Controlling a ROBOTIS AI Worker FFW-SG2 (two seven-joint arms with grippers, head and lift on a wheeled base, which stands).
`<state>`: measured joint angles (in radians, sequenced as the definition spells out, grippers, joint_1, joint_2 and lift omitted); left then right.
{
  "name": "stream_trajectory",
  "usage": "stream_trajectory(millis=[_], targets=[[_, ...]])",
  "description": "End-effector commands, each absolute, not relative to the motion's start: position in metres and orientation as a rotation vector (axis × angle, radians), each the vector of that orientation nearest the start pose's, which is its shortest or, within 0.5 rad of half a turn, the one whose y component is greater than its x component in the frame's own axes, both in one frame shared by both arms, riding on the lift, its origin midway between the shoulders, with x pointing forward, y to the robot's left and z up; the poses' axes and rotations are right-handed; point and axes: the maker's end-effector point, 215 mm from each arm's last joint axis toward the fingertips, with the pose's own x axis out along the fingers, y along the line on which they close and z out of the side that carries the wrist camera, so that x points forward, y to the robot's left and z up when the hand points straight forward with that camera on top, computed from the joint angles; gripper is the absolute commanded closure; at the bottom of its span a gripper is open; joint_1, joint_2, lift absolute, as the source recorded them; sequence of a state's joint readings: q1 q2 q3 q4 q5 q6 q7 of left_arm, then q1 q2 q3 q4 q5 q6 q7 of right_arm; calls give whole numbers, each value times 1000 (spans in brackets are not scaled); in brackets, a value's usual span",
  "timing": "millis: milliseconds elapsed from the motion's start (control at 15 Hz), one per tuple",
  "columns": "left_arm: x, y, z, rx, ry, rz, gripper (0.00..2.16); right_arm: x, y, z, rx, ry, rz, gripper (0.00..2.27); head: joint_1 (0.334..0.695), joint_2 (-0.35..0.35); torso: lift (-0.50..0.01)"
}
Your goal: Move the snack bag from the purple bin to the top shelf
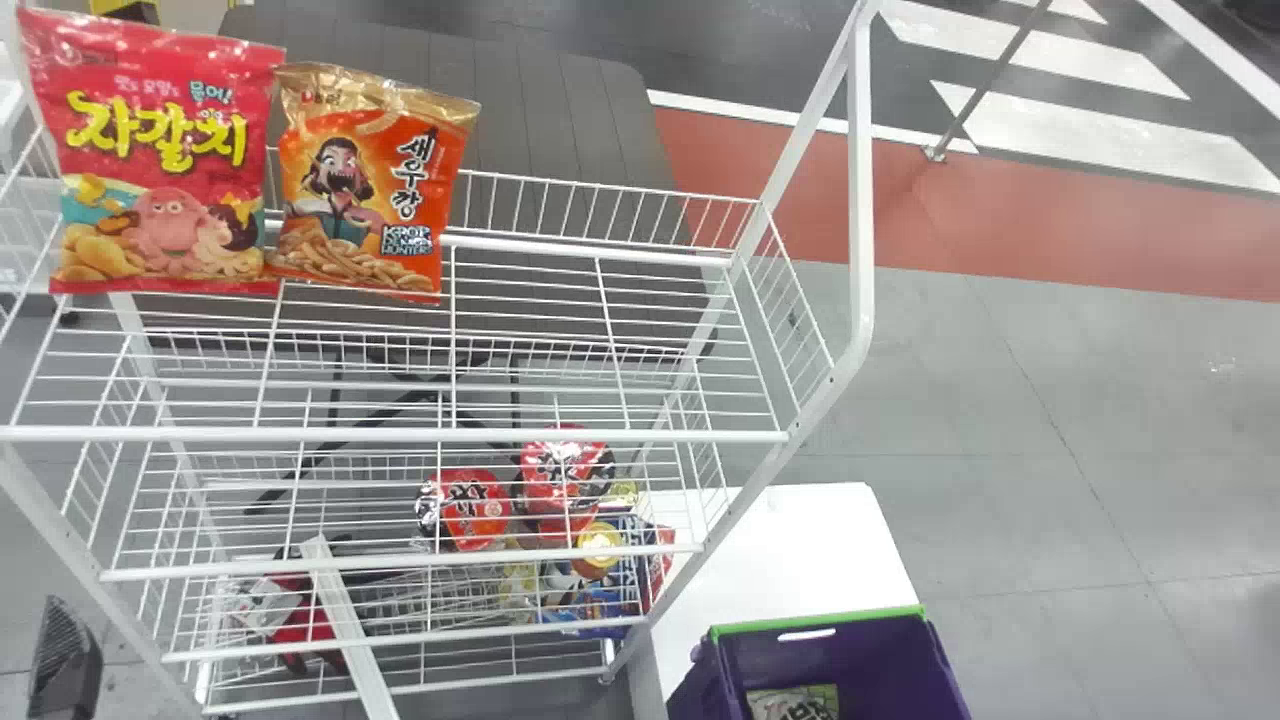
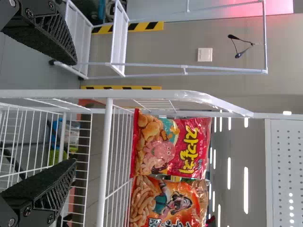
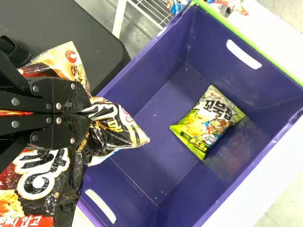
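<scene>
At the head view's lower left edge, part of my left gripper (image 1: 66, 660) shows beside the rack. Its fingers stand apart with nothing between them in the left wrist view, where the left gripper (image 2: 59, 113) faces the rack. My right gripper (image 3: 90, 113) is shut on a black, red and orange snack bag (image 3: 42, 175), whose crumpled corner sticks out past the fingertips over the purple bin (image 3: 151, 109). A green-and-white snack bag (image 3: 208, 121) lies inside the bin. The head view has the purple bin (image 1: 860, 655) at the bottom. The top shelf (image 1: 520, 340) is white wire.
A red snack bag (image 1: 160, 160) and an orange snack bag (image 1: 370, 185) stand side by side at the top shelf's left. Lower shelves hold red packages (image 1: 465, 510) and other goods. A white surface (image 1: 790, 550) lies right of the rack, whose slanted side post (image 1: 860, 200) rises beside the shelf.
</scene>
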<state>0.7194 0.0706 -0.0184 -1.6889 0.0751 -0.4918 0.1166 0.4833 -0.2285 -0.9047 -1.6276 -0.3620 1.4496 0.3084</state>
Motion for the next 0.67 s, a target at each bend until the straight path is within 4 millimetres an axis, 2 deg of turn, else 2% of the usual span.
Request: stream_trajectory(millis=[0,133,267,333,467,600], targets=[[319,263,-463,-14,112,97,73,62,-524,-619,740,1366,-539,2253,695,-350,9],[318,263,-462,-14,111,99,73,65,-525,-620,740,1352,-535,2253,695,-350,10],[316,261,-460,-17,104,97,73,76,-526,-620,734,1304,-509,2253,695,-350,0],[316,259,-459,-17,104,94,73,86,-519,-618,739,1275,-470,2253,695,-350,0],[315,254,-460,-16,106,87,73,106,-497,-606,749,1231,-399,2253,695,-350,0],[313,251,-459,-13,106,80,73,123,-459,-590,787,1219,-311,2253,695,-350,0]])
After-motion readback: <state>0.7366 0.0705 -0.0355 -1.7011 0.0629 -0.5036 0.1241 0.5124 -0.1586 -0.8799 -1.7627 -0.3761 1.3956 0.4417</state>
